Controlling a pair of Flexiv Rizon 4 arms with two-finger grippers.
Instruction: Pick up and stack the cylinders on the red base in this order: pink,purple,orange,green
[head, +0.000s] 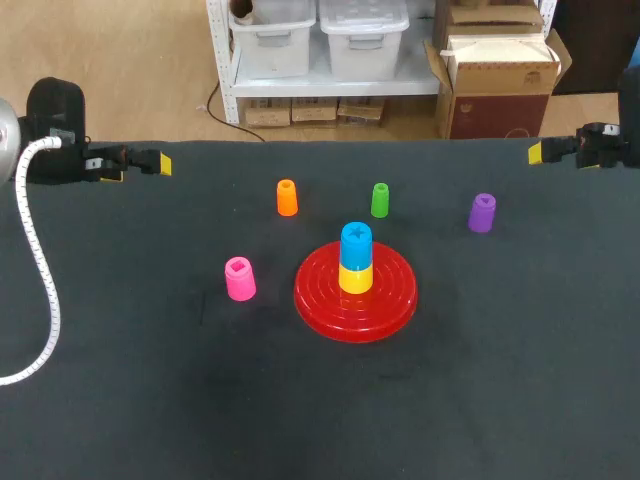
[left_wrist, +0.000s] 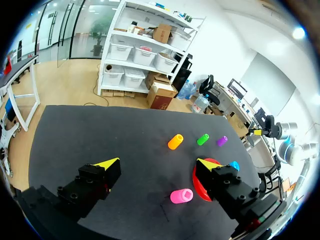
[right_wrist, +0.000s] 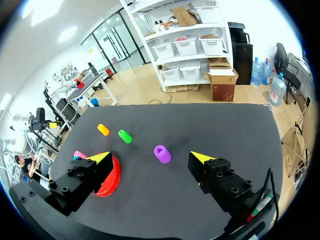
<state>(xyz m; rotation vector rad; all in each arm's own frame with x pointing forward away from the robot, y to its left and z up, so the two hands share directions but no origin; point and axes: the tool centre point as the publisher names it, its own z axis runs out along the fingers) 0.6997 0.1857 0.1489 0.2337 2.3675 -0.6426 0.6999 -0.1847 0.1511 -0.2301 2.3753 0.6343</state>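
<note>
**Four loose cylinders, two more on the base**

The left gripper (left_wrist: 157, 167) and right gripper (right_wrist: 152, 156) both hang with fingers apart, holding nothing, each near a side edge of the table (head: 120, 400).

- **Left gripper:** the pink cylinder (left_wrist: 181, 196) stands just ahead of it. The orange cylinder (left_wrist: 175, 141) and green cylinder (left_wrist: 202, 139) are farther out.
- **Right gripper:** the purple cylinder (right_wrist: 161, 153) stands ahead, between its fingers' lines and untouched.
- **Base:** the single red base (head: 355, 292) carries a blue cylinder (head: 356, 244) on a yellow cylinder (head: 355, 279). Only the head view shows this stack whole, because wrist fingers cover it.

Bare cloth separates every piece.

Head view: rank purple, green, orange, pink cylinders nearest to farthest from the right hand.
1. purple cylinder, right side, nearest the right hand
2. green cylinder, behind the red base
3. orange cylinder, left of green
4. pink cylinder, left of the base
</note>
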